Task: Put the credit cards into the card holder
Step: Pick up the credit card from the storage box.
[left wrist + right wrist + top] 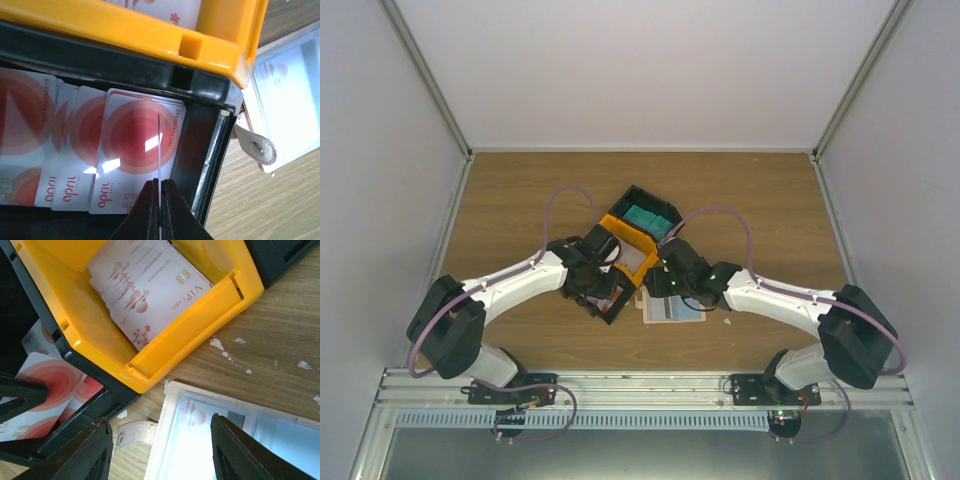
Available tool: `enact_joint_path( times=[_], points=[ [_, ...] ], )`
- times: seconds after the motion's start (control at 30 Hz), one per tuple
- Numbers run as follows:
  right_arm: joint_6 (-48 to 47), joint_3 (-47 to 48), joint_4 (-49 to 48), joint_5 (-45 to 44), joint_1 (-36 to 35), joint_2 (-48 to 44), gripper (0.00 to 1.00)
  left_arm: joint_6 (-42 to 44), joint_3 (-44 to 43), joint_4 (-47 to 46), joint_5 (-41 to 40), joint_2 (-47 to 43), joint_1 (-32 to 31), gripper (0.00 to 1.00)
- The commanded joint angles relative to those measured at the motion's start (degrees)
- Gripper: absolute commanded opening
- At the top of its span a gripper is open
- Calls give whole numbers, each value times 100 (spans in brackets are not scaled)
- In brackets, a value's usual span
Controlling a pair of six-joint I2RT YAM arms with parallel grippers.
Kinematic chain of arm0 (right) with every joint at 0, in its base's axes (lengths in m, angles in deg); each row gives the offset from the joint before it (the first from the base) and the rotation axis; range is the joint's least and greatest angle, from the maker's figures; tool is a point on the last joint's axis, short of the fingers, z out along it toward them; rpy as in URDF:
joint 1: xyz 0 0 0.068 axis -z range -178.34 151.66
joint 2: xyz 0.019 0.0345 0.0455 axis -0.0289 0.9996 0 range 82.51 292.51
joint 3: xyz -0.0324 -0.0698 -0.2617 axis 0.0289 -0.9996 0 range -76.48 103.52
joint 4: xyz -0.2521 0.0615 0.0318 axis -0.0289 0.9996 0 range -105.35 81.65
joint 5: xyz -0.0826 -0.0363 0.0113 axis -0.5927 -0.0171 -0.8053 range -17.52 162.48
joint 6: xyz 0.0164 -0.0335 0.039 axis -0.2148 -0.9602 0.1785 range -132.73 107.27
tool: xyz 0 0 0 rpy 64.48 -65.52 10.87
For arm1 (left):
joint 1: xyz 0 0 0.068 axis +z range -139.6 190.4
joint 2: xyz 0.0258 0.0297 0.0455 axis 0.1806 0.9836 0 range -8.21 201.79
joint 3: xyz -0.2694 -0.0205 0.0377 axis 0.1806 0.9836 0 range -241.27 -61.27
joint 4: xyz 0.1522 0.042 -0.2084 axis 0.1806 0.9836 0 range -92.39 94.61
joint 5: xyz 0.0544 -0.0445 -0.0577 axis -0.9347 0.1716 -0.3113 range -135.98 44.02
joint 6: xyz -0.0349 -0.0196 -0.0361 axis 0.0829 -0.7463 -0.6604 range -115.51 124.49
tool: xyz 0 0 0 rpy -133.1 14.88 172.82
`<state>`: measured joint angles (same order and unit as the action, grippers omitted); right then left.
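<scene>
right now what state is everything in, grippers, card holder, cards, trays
card holder, unfolded flat on the table, snap tab out
left gripper, shut on one red-circle card, held edge-on
right gripper, open, over the card holder
red-circle cards, fanned in the near black tray
blossom cards, stacked in the orange tray
teal cards, lying in the far black tray

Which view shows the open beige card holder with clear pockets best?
Right wrist: the open beige card holder fills the lower frame close up, between the right gripper's open fingers, pockets visible. Left wrist catches only one side and the snap tab. Top external shows the holder small, partly under that gripper.
</scene>
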<state>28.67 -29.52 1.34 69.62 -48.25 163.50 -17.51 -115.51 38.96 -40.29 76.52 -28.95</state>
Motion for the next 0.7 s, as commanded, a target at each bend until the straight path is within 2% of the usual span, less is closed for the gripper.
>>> enact_joint_path(
  times=[0.0,0.2,0.33,0.43,0.67],
  points=[
    [-69,-166,-295,241,139,-212,55,-77,-190,37,-427,-301,-37,0],
    [-362,-404,-1153,1354,404,-568,60,-306,-324,-7,-977,-702,-29,0],
    [-589,-413,-1782,2241,502,-789,66,-433,-394,-120,-930,-1156,-20,0],
    [-520,-536,-2344,2683,584,-998,71,-478,-334,-355,-614,-1627,40,0],
    [18,-640,-3421,3759,747,-971,77,-905,-254,-923,958,-2574,500,0]
  ],
)
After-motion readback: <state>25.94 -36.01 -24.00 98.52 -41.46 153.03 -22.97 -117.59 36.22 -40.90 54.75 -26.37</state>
